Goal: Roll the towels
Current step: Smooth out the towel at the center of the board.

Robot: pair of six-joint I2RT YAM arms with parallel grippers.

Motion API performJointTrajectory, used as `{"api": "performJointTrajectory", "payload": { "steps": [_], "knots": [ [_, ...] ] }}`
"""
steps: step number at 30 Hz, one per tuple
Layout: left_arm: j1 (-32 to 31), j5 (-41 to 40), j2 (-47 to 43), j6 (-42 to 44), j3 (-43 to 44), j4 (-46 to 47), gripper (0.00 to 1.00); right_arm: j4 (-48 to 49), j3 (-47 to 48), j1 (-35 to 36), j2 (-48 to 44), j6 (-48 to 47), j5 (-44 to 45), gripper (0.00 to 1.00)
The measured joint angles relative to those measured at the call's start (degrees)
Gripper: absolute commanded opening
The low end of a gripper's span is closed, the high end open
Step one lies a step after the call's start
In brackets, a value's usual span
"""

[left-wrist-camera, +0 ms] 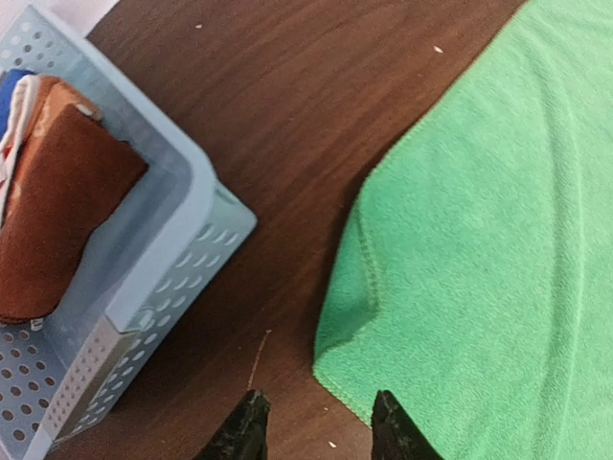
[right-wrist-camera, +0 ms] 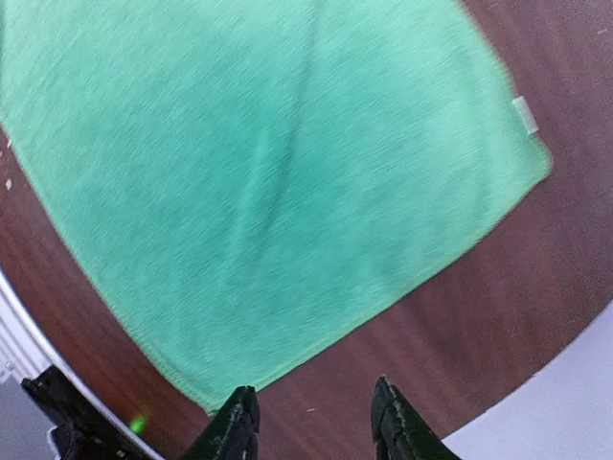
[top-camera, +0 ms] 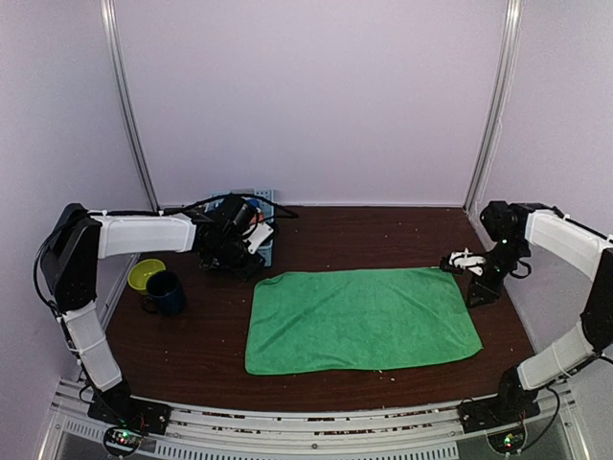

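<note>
The green towel (top-camera: 362, 318) lies spread flat in the middle of the table; it also shows in the left wrist view (left-wrist-camera: 498, 249) and in the right wrist view (right-wrist-camera: 259, 182). The rust towel (left-wrist-camera: 53, 206) lies folded in a light blue basket (left-wrist-camera: 182, 249) at the back left. My left gripper (left-wrist-camera: 319, 426) is open and empty above the table, just off the green towel's far left corner. My right gripper (right-wrist-camera: 314, 426) is open and empty above bare table by the towel's right edge.
The basket (top-camera: 265, 230) also holds a blue cloth (left-wrist-camera: 11, 91) and a white-and-orange cloth (left-wrist-camera: 24, 120). A yellow-green bowl (top-camera: 146, 275) and a dark mug (top-camera: 165, 293) stand at the left. Walls close in the back and both sides.
</note>
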Motion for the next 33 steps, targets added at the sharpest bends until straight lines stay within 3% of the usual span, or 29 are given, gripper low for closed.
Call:
{"api": "performJointTrajectory", "payload": {
  "steps": [2,5,6,8,10,15,20,31,33],
  "knots": [
    [0.00,2.86,0.00,1.66,0.39,-1.29,0.41,4.00,2.75,-0.96,-0.09,4.33,-0.13,0.97],
    [-0.02,5.86,-0.15,4.02,0.61,-2.03,0.49,14.64,4.50,-4.31,-0.04,13.33,-0.90,1.00],
    [0.00,6.84,-0.20,4.68,0.61,-2.05,0.50,17.51,4.72,-5.79,0.28,15.37,-1.29,0.99],
    [0.00,8.79,-0.22,5.84,0.61,-1.99,0.59,21.07,6.75,-8.26,3.34,19.41,-1.51,0.75],
    [0.00,9.79,-0.22,6.84,0.61,-1.97,0.61,22.12,11.76,-9.16,10.03,21.77,-1.60,0.56],
    [0.00,9.99,-0.17,8.20,0.52,-1.20,0.56,22.77,19.43,-9.03,25.73,24.02,-3.19,0.54],
    [0.22,9.64,-0.17,9.44,-1.42,1.27,0.50,20.28,22.75,-8.70,34.42,24.63,-3.58,0.49],
    [0.42,9.62,0.17,10.01,-2.21,1.57,0.46,16.87,26.97,-8.44,40.59,24.33,-7.02,0.35],
    [0.44,9.25,0.33,10.01,-2.25,1.60,0.47,16.61,27.47,-8.46,40.94,23.93,-7.45,0.27]
  ]
}}
